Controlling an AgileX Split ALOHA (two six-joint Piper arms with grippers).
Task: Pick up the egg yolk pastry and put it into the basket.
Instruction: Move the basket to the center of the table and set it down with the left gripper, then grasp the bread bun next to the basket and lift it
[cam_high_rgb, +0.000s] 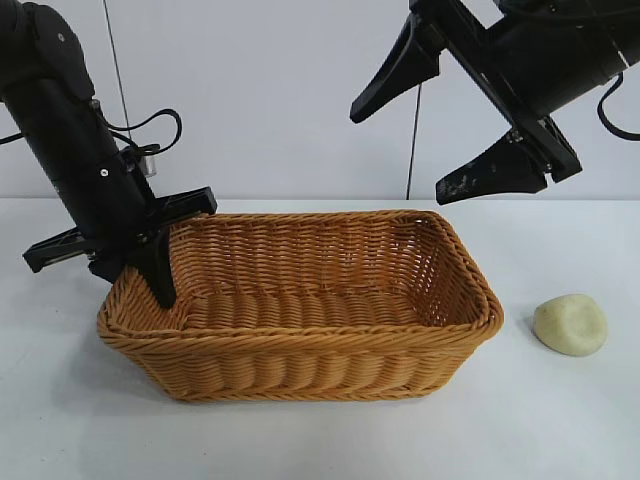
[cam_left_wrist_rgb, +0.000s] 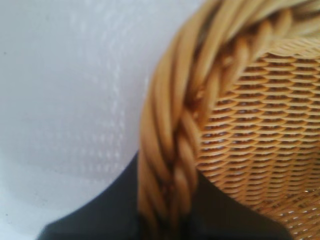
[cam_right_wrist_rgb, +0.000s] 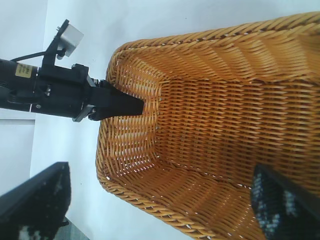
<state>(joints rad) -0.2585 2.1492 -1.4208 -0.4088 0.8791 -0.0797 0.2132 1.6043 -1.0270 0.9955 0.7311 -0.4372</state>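
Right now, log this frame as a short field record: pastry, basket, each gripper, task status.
pastry: egg yolk pastry lies on the table, outside the basket near its right end, untouched
basket: basket sits mid-table, nothing seen inside it
left gripper: left gripper at the basket's left end, fingers straddling the braided rim, one inside, one outside
right gripper: right gripper raised above the basket's right end, open wide, holding nothing
status: pick not yet begun

— Contents of frame?
— Basket (cam_right_wrist_rgb: 220, 130), woven, golden-brown, filling centre and right; interior bare.
— Left gripper (cam_right_wrist_rgb: 125, 105)?
— Entering from left edge, one dark finger over the rim, inside the end wall.
— Right gripper (cam_right_wrist_rgb: 160, 210)?
— Fingers (cam_right_wrist_rgb: 37, 202) at lower corners, spread wide.
— Surface?
— White table (cam_right_wrist_rgb: 75, 150), left side.
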